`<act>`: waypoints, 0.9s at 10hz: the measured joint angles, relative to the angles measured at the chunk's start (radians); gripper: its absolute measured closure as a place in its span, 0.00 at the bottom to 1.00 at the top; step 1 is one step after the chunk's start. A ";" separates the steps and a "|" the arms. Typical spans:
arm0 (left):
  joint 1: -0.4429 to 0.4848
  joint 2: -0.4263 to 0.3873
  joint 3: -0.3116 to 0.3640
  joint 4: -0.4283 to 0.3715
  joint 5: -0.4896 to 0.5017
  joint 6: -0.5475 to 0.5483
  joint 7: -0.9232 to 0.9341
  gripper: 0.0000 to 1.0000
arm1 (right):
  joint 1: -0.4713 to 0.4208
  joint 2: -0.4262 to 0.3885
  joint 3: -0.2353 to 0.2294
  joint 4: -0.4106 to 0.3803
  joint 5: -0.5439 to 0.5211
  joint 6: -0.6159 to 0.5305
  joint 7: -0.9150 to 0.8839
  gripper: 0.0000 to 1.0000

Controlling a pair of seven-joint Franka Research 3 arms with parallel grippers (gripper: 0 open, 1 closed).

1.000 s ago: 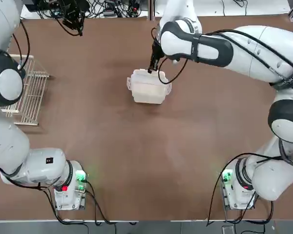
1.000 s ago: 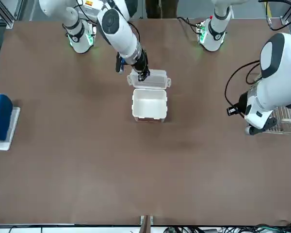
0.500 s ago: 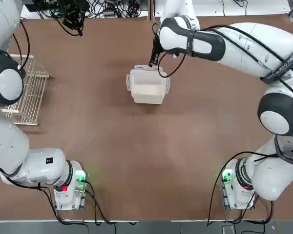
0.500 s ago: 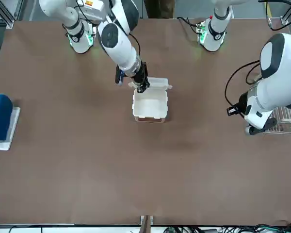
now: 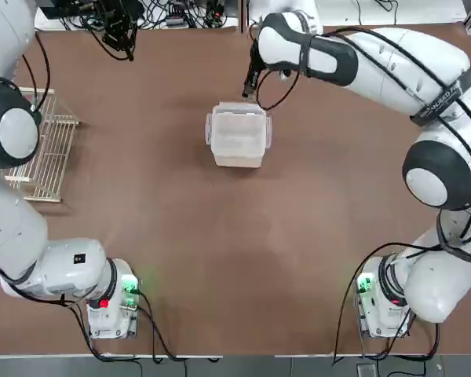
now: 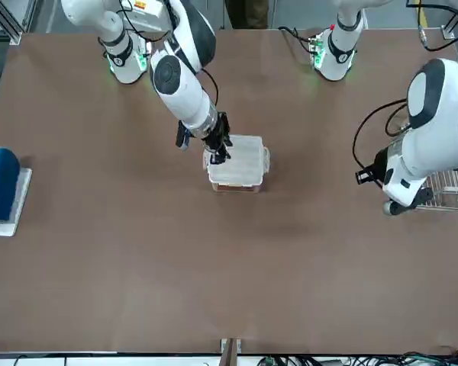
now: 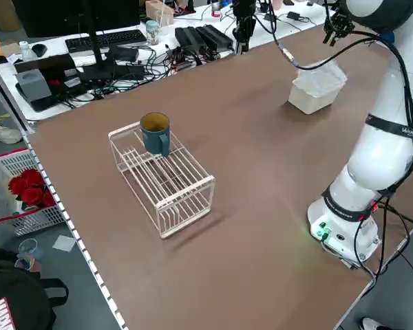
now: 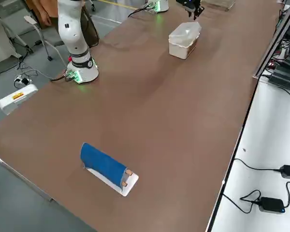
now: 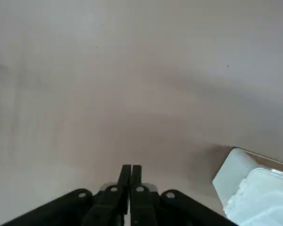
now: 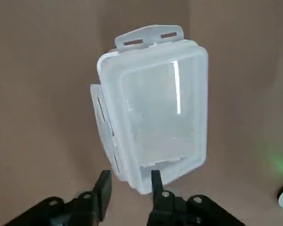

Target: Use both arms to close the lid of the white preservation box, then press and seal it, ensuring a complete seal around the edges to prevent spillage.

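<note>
Top view: lid lies down on the white preservation box at mid-surface; right claw, slightly parted and empty, hovers beside its far edge. Pressing the edges likely follows.

A small rectangular white translucent plastic box sat on the brown tabletop, its translucent lid lying down over it. Flat clip tabs stuck out at one end and along one side. The right gripper hovered just above one corner, its two dark fingers slightly parted.
</note>
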 joint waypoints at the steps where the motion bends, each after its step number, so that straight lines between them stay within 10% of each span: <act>1: 0.000 0.002 0.000 0.000 0.000 0.000 0.000 0.94 | 0.000 0.000 -0.005 0.014 0.000 -0.021 -0.013 0.54; 4: -0.005 0.019 -0.005 -0.021 -0.003 0.007 -0.004 0.95 | 0.034 0.030 -0.002 0.004 -0.038 -0.054 -0.058 0.96; 9: -0.064 0.027 -0.019 -0.127 -0.076 0.145 -0.096 0.99 | 0.069 0.156 0.000 -0.001 -0.066 0.065 -0.058 0.97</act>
